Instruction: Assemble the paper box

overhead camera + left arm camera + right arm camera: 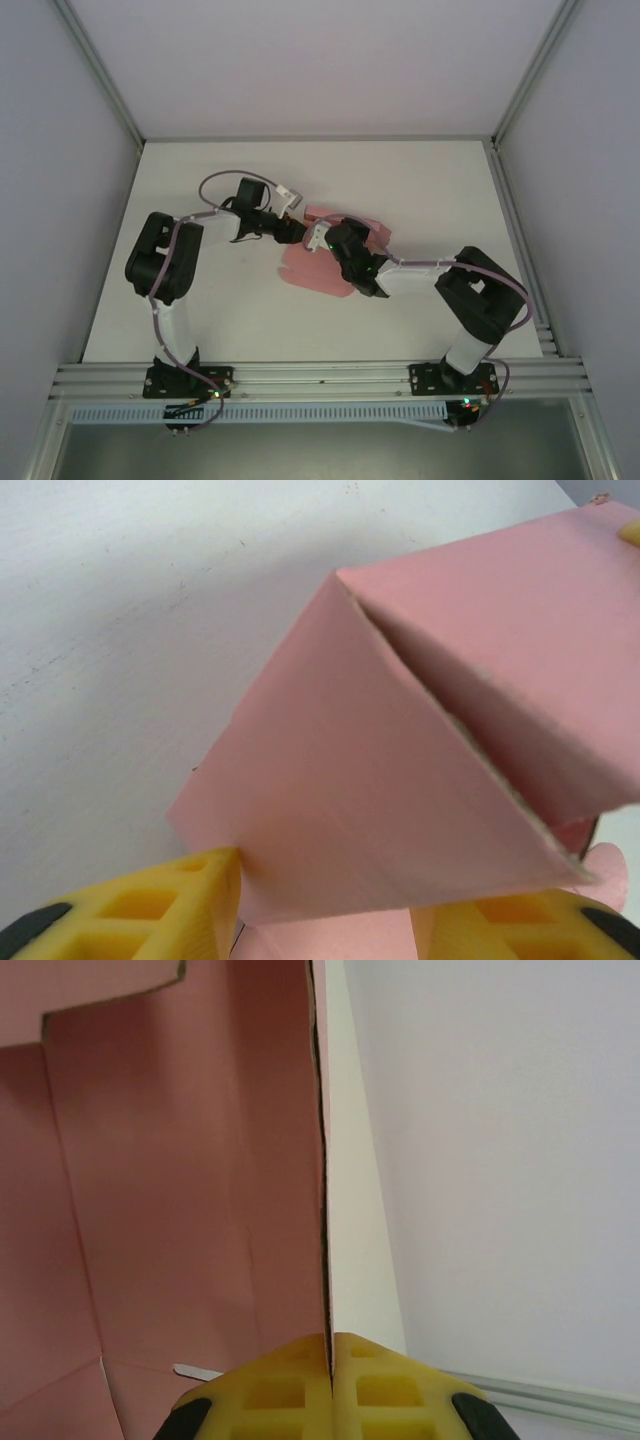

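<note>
The pink paper box (308, 272) lies partly folded mid-table, where both arms meet. In the left wrist view a raised, folded part of the paper box (380, 780) lies across and beyond the yellow fingertips (190, 900) of my left gripper (325, 890), which stand apart with a gap narrower than it. My left gripper (298, 233) reaches in from the left. My right gripper (322, 241) comes from the right. Up close, my right gripper (330, 1340) is shut on the thin edge of an upright pink wall (170, 1190), with the card pinched between its pads.
White table (430, 190) stretches around the box to the back and right. An aluminium rail (320, 375) runs along the near edge by the arm bases, with enclosure walls left and right. A rail (540, 1395) also crosses the right wrist view low down.
</note>
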